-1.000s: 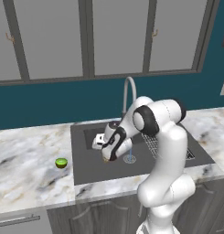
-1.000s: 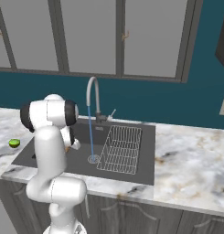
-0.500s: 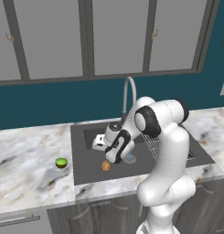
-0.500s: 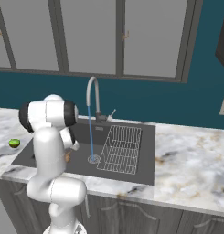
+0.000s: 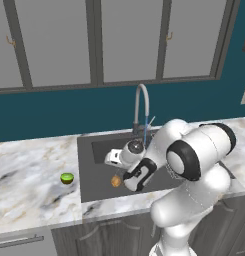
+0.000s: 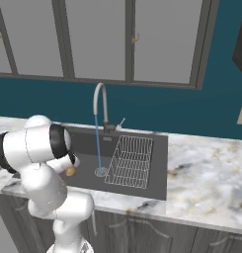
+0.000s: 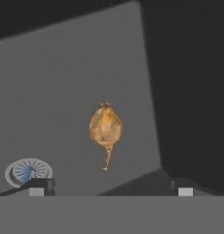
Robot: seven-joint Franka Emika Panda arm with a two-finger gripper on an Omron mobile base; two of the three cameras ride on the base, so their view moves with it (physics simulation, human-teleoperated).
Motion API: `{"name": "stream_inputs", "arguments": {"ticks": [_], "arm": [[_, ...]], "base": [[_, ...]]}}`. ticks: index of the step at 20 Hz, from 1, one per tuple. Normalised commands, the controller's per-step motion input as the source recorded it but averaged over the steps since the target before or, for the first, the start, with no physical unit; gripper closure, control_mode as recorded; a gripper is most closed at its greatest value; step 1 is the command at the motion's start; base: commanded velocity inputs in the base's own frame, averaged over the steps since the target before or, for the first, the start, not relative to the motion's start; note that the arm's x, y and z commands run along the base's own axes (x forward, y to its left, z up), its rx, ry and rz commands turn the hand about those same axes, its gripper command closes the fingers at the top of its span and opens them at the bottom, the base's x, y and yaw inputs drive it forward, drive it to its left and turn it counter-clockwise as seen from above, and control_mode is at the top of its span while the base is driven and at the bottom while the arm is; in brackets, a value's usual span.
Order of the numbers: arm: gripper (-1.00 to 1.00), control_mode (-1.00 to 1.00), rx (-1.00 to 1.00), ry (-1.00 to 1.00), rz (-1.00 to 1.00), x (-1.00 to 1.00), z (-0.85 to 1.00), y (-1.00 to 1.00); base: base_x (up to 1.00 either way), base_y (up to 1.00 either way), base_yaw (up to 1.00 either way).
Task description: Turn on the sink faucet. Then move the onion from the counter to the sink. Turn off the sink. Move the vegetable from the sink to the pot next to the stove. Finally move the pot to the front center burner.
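Observation:
The onion (image 7: 105, 129), a tan-brown bulb with a thin stalk, lies loose on the dark floor of the sink (image 5: 96, 167). In the left base view the onion (image 5: 116, 181) rests near the basin's front left, and in the right base view the onion (image 6: 70, 171) peeks out beside my arm. My gripper (image 7: 111, 187) hangs open well above it, with nothing between the fingertips (image 7: 40, 185). From the left base view the gripper (image 5: 126, 176) is raised well above the basin floor. The sink faucet (image 6: 99, 99) pours a thin blue stream onto the drain (image 7: 27, 172).
A wire rack (image 6: 130, 160) fills the right half of the basin. A small green lime (image 5: 67, 178) sits on the marble counter (image 5: 29, 170) left of the sink. Grey cabinets hang above the teal wall. More counter (image 6: 206, 168) stretches to the right.
The gripper opened and let go of the onion, which dropped from the fingers to the sink floor. The hand rose up away from the onion.

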Motion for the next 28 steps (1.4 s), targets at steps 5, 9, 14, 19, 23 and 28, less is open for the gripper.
{"name": "stream_inputs", "arguments": {"ticks": [5, 9, 14, 19, 23, 28], "arm": [[-1.0, -1.0, 0.07, 0.0, -0.09, -0.12, 1.0, -0.14], [-1.0, -1.0, 0.01, 0.0, -0.05, 0.08, 1.0, 0.0], [-1.0, -1.0, 0.0, 0.0, -0.05, -0.07, 1.0, -0.03], [-1.0, -1.0, 0.1, 0.02, -0.22, -0.54, 0.54, -0.26], [-1.0, -1.0, 0.21, 0.08, -0.39, -0.58, 0.19, -0.47], [-1.0, -1.0, 0.27, 0.1, -0.41, -0.56, 0.25, -0.38]], "base": [[0.0, 0.0, 0.0], [0.0, 0.0, 0.0], [0.0, 0.0, 0.0], [0.0, 0.0, 0.0], [0.0, 0.0, 0.0], [0.0, 0.0, 0.0]]}}
